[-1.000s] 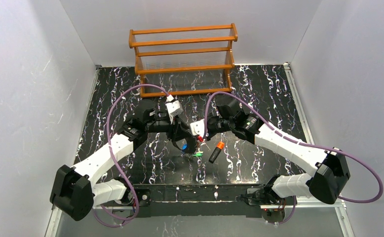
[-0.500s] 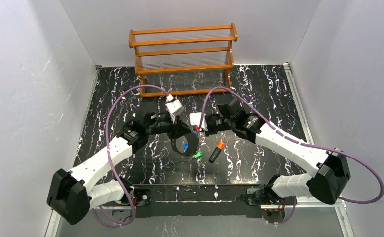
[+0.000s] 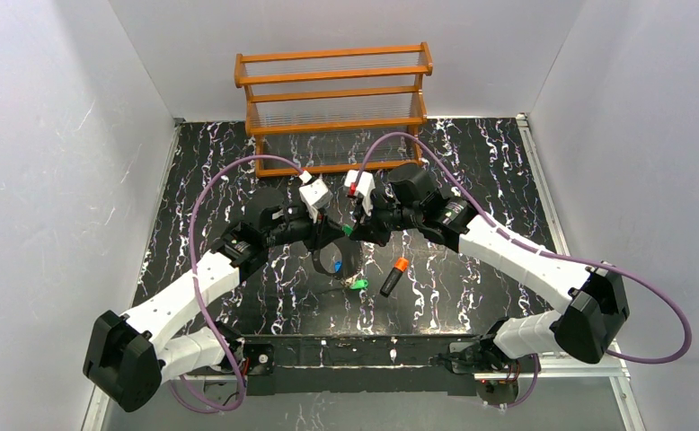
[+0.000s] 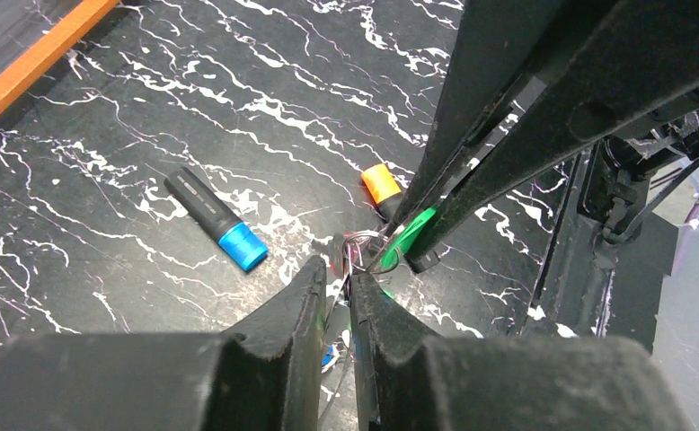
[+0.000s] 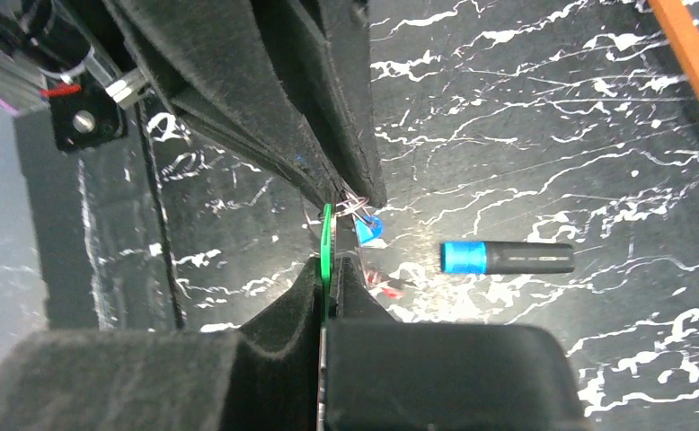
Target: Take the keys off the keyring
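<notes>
My left gripper (image 3: 334,241) is shut on the top of the keyring (image 3: 320,268), a large ring that hangs below it over the mat. Seen from the left wrist, the left gripper (image 4: 339,274) pinches the band edge-on, with thin wire loops (image 4: 365,246) just beyond its tips. My right gripper (image 3: 353,231) meets it from the right, shut on a green key (image 5: 326,244) that hangs on those loops; this green key (image 4: 412,235) also shows in the left wrist view. A blue key (image 5: 370,229) dangles beside it. Another green key (image 3: 358,285) hangs from the ring.
A black marker with an orange cap (image 3: 393,277) lies right of the ring. A black marker with a blue cap (image 5: 508,258) lies under the grippers. A wooden rack (image 3: 332,108) stands at the back of the black marbled mat (image 3: 472,162). White walls close both sides.
The left gripper's jaws have closed onto the keyring. The right arm has turned its shut gripper and the green key nearly in place.
</notes>
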